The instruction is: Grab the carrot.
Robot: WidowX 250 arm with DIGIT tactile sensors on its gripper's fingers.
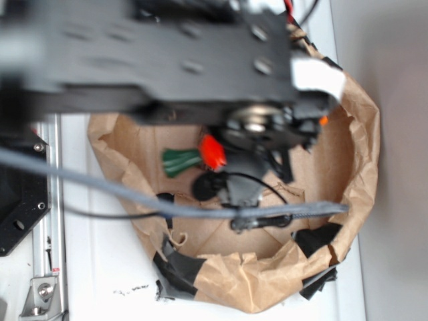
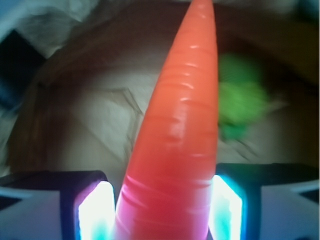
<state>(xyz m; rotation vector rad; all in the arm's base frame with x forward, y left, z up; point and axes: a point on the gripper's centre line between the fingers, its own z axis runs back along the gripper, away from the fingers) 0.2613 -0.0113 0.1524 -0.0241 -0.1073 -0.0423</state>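
Observation:
The carrot [image 2: 182, 115] is glossy bright orange and fills the middle of the wrist view, tapering to a point at the top edge. My gripper [image 2: 162, 210] is shut on its thick end, and both glowing pads [image 2: 95, 212] press against its sides. In the exterior view the black arm covers most of the carrot. Only an orange stretch of the carrot [image 1: 212, 152], its dark-green top [image 1: 180, 161] and a bit of the tip by the wrist show, inside the paper bag. Whether the carrot is off the bag's floor I cannot tell.
The brown paper bag [image 1: 364, 134] is rolled down into a bowl with black tape patches [image 1: 180, 267] on its front rim. A fuzzy lime-green toy [image 2: 242, 100] lies to the right of the carrot. A grey cable [image 1: 134, 194] crosses the bag, and a metal rail [image 1: 50, 200] runs along the left.

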